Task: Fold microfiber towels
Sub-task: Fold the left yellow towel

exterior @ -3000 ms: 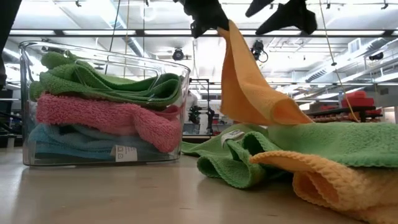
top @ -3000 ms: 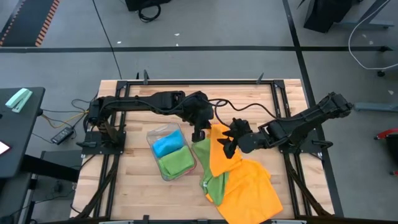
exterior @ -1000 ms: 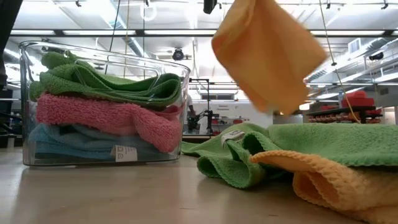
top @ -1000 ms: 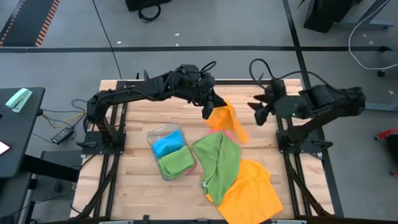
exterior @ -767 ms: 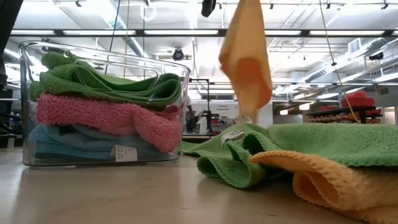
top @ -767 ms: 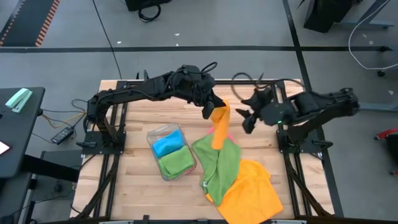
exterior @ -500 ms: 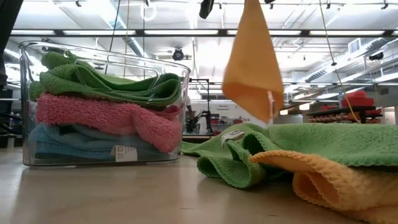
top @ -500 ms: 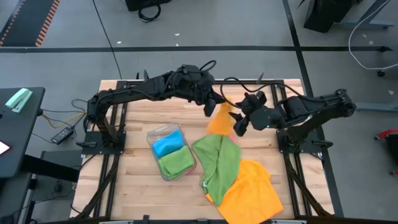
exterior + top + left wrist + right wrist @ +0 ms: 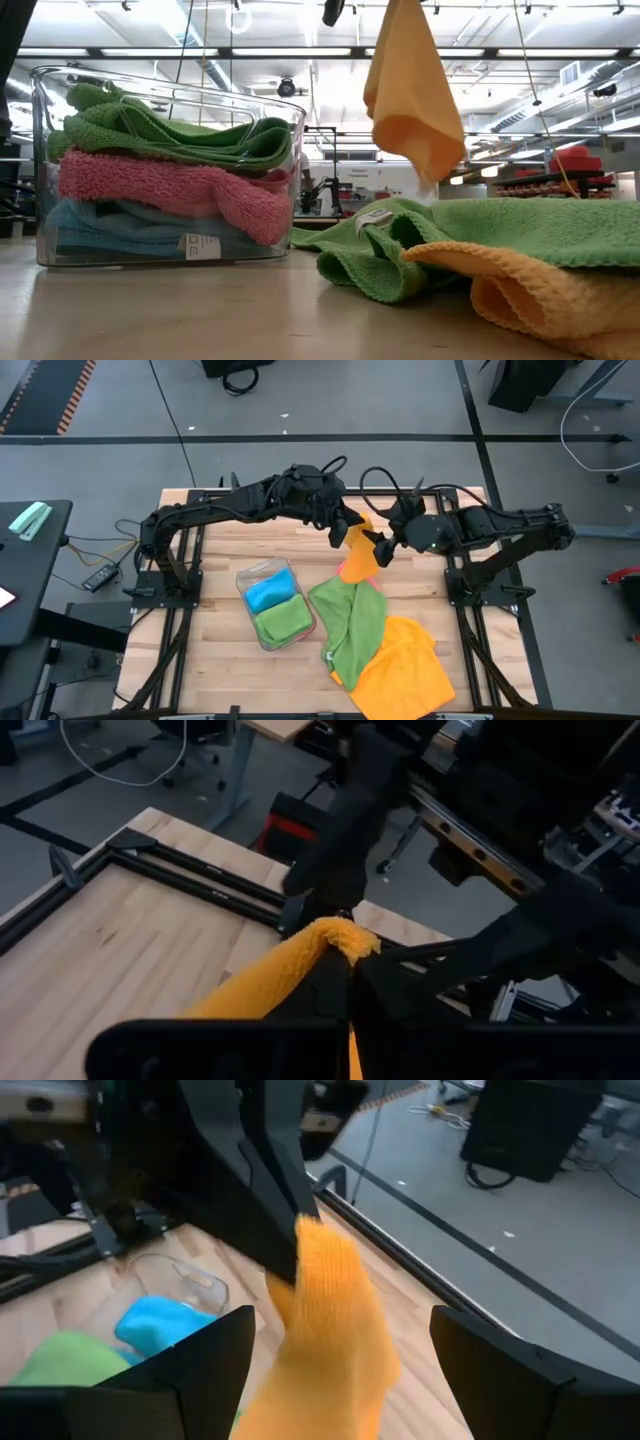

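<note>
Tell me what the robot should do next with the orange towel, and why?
Probably close the right gripper on the orange towel. The left gripper pinches its top so it dangles, and the right's open fingers already sit on either side of it.

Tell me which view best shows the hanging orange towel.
The low view: the hanging orange towel shows nearly whole, draping clear of the table. The high view foreshortens it under the left gripper; the left wrist view catches only its pinched top; the right wrist view shows it between the open right gripper fingers.
</note>
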`<action>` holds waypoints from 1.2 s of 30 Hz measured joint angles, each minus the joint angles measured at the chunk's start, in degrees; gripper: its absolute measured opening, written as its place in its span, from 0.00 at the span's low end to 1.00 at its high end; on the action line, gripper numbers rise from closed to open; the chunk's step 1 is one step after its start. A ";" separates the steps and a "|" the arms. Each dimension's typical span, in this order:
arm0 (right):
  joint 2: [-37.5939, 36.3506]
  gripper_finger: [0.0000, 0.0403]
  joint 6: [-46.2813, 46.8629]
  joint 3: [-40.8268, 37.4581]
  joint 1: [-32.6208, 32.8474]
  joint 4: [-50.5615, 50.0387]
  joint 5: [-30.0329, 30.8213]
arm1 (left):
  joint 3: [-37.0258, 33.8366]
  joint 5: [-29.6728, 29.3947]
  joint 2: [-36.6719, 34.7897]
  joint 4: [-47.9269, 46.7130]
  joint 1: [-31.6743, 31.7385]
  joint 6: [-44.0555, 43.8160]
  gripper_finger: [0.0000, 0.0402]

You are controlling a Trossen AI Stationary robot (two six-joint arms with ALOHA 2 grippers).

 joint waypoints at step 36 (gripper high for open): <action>3.45 0.77 3.15 -0.12 -6.00 -9.84 2.47 | -0.04 0.11 0.09 -1.38 -0.57 0.45 0.02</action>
